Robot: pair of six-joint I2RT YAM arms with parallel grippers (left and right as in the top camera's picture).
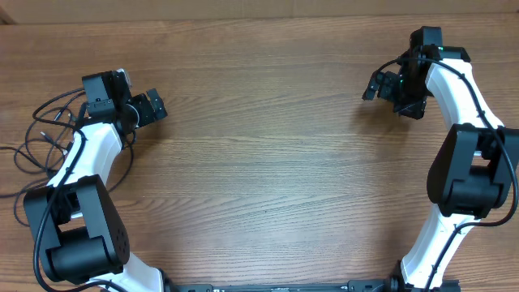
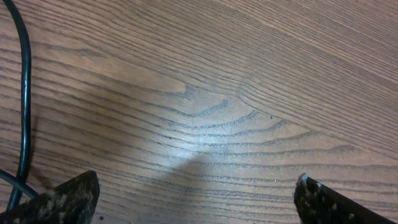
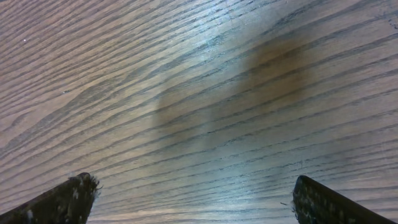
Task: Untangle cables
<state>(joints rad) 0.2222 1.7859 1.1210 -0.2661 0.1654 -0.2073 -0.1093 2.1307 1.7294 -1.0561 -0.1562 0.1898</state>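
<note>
Overhead: cables (image 1: pixel 39 130) beside left arm (image 1: pixel 91 146) (wooden table (image 1: pixel 268 162))

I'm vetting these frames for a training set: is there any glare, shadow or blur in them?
Overhead: even light, sharp, the cables clear against the table. Left wrist: a pale glare patch on the wood; the open left pincer looks slightly soft at its tips. Right wrist: a soft dark shadow across the grain; the open right pincer is likewise soft.

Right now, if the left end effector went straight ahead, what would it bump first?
Probably just the bare table. The left end effector is open with only wood ahead. A cable runs off to the side of its path. How far the wood is, I can't tell.
</note>
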